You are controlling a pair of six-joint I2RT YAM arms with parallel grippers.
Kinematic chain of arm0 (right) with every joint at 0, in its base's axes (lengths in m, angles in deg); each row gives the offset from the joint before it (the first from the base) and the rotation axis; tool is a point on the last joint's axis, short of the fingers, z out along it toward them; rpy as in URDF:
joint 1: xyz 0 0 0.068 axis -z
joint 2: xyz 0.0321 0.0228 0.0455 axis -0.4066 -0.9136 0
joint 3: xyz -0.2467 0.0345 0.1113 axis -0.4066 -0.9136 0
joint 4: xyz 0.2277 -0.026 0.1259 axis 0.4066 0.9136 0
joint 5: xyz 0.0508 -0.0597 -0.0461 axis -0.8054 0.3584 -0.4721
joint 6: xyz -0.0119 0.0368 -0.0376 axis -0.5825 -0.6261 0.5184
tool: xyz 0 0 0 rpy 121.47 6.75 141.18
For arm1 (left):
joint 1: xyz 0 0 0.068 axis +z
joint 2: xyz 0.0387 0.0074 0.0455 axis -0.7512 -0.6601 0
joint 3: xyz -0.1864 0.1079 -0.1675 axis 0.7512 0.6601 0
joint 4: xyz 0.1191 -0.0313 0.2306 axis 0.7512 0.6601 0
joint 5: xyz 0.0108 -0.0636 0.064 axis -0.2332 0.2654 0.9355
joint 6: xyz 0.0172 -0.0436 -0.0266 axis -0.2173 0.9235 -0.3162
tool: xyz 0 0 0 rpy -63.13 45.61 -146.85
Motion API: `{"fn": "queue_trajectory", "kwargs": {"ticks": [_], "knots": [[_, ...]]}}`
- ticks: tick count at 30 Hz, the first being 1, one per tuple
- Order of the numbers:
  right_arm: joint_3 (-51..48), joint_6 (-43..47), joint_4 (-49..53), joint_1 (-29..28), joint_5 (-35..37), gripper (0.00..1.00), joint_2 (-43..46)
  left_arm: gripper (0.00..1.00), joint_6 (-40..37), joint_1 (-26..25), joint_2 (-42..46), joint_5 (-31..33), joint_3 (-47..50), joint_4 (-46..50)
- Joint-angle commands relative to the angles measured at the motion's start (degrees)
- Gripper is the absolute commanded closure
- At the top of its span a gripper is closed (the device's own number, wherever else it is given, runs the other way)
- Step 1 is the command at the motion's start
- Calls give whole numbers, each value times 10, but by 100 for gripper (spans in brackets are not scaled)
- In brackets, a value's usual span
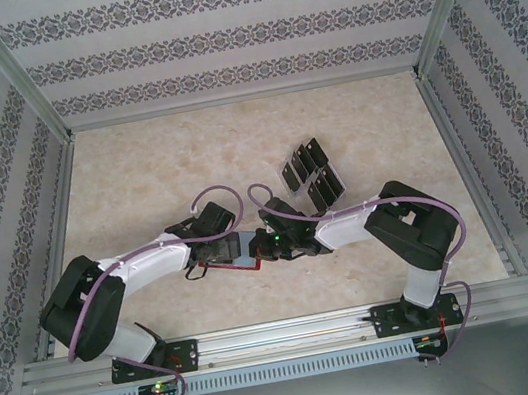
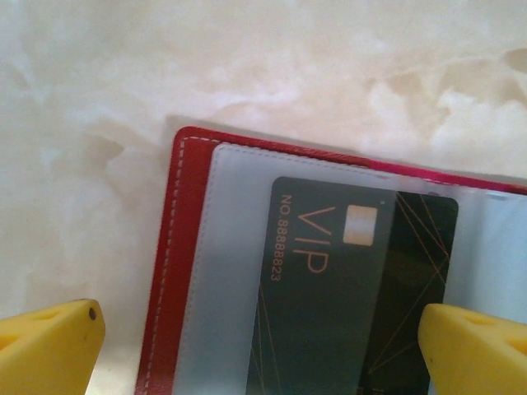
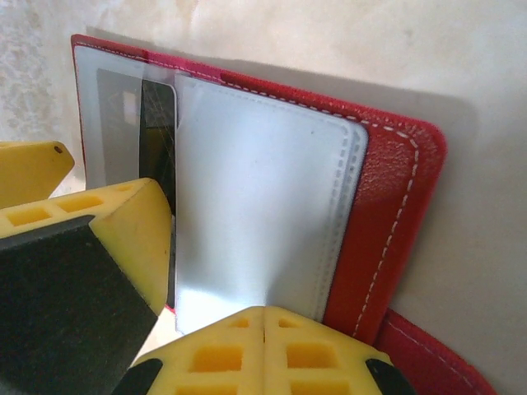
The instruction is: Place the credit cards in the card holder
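Note:
The red card holder (image 2: pixel 169 271) lies open on the table, its clear sleeves facing up. A black credit card (image 2: pixel 329 288) marked VIP sits partly inside the left sleeve, one end sticking out. My left gripper (image 2: pixel 259 354) hangs open over it, its yellow fingers wide apart on either side and touching nothing. My right gripper (image 3: pixel 263 317) is shut, with its tips pinching the edge of the right clear sleeve (image 3: pixel 263 189), which creases at the tips. From above, both grippers meet over the card holder (image 1: pixel 253 263) at mid-table. Several more credit cards (image 1: pixel 311 174) stand behind them.
The spare cards stand in a clear rack (image 1: pixel 328 187) just behind my right arm. A left finger (image 3: pixel 123 239) crowds the right wrist view beside the card (image 3: pixel 158 123). Patterned walls and metal rails (image 1: pixel 267 334) enclose the marble table (image 1: pixel 137 168).

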Motion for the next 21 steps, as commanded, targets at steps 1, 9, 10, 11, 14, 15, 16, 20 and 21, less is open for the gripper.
{"fn": "queue_trajectory", "kwargs": {"ticks": [1,9,10,11,14,15,16,20,21], "knots": [[-10,-2,17,3,18,100,-10,1,-15,2,-1,35,0,46],[-8,1,20,7,16,100,-8,1,-33,12,27,24,-1,41],[-8,2,21,7,15,100,-8,1,-34,11,34,16,-1,35],[-8,2,20,7,16,100,-9,1,-36,10,43,7,1,28],[-8,4,22,8,15,100,-8,1,-38,10,61,-14,3,14],[-8,4,22,8,14,100,-9,1,-37,9,63,-21,4,10],[-8,5,22,8,14,100,-9,1,-38,8,62,-26,5,8],[-8,4,22,8,14,100,-9,2,-35,3,53,-33,12,1],[-8,4,22,8,14,100,-9,2,-33,3,49,-33,15,0]]}}
